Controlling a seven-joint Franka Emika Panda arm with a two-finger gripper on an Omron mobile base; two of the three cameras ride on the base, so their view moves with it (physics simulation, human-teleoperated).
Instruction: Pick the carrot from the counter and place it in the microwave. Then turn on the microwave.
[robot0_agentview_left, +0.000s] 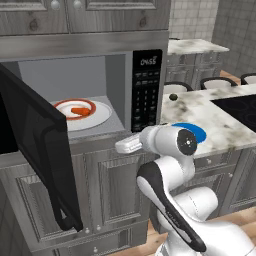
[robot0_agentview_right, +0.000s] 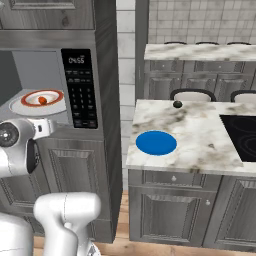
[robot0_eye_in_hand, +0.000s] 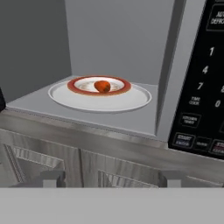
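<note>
The carrot (robot0_agentview_left: 80, 111) (robot0_agentview_right: 42, 100) (robot0_eye_in_hand: 102, 86) lies on a small red-rimmed plate (robot0_eye_in_hand: 83, 82) on the white turntable (robot0_eye_in_hand: 127, 100), inside the microwave (robot0_agentview_left: 147, 90) (robot0_agentview_right: 80, 90). The microwave's black door (robot0_agentview_left: 40, 145) hangs wide open to the left. My gripper (robot0_agentview_left: 127, 145) (robot0_agentview_right: 42, 127) (robot0_eye_in_hand: 112, 178) hovers outside the cavity, just below and in front of its sill, facing in. Its fingertips (robot0_eye_in_hand: 52, 177) stand far apart with nothing between them. To the right, the marble counter (robot0_agentview_left: 200, 112) (robot0_agentview_right: 200, 130) carries no carrot.
A round blue plate (robot0_agentview_left: 197, 131) (robot0_agentview_right: 156, 142) lies on the counter's near left corner. Behind it sits a small dark round object (robot0_agentview_left: 173, 97) (robot0_agentview_right: 177, 104). The black cooktop (robot0_agentview_left: 240, 107) (robot0_agentview_right: 242, 135) is at the right. The keypad panel (robot0_eye_in_hand: 201, 87) stands right of the cavity.
</note>
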